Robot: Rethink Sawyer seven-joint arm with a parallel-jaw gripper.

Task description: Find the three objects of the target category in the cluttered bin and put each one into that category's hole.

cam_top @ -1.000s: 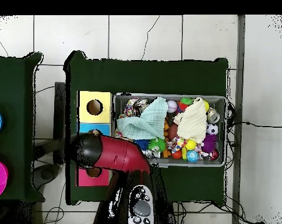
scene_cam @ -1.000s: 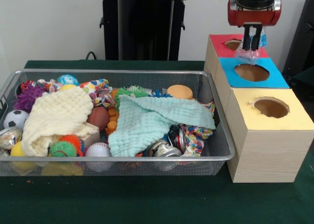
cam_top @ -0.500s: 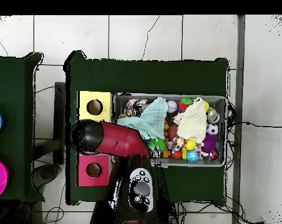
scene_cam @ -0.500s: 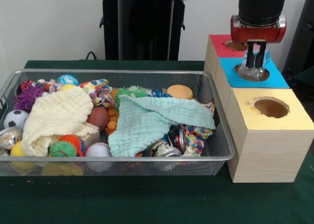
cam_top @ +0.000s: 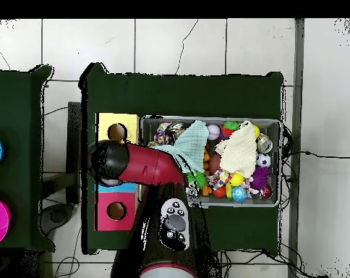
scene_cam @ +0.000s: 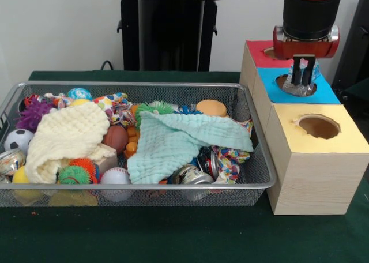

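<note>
- While the red and black arm [cam_top: 145,168] comes down from above, the tool [scene_cam: 302,78] hangs over the blue-topped section of the box [scene_cam: 298,85]; its dark fingers [scene_cam: 297,72] stand close together, pinching a crumpled clear plastic bottle [scene_cam: 301,89] whose lower part sits at the mouth of the blue hole [scene_cam: 293,83]
- Seen from overhead, the arm's dark end covers the blue section, so the tool and the bottle are hidden in that view
- Behind the blue section lies the red-topped section [scene_cam: 266,52], its hole partly hidden by the arm; in front lies the yellow-topped section [scene_cam: 319,128] with its round hole [scene_cam: 318,126] open; all three form one light wooden row standing on the green worktop [scene_cam: 173,234]
- Just beside the box row stands the wire mesh bin [scene_cam: 144,195], packed with clutter; a pale green cloth [scene_cam: 181,139] is draped across its middle and a cream cloth [scene_cam: 66,133] across the side away from the box
- Under the green cloth's front edge, crushed metal cans [scene_cam: 193,175] show against the mesh; a coloured rope toy [scene_cam: 230,156] lies next to them
- An orange disc [scene_cam: 211,108] sits at the back of the bin near the box; a brown ball [scene_cam: 116,138] rests between the two cloths
- A baseball [scene_cam: 116,176] lies at the front wall; an orange and green spiky ball [scene_cam: 78,171] sits beside it; a purple spiky ball [scene_cam: 33,111] and a small football [scene_cam: 18,139] lie at the bin's end farthest from the box
</note>
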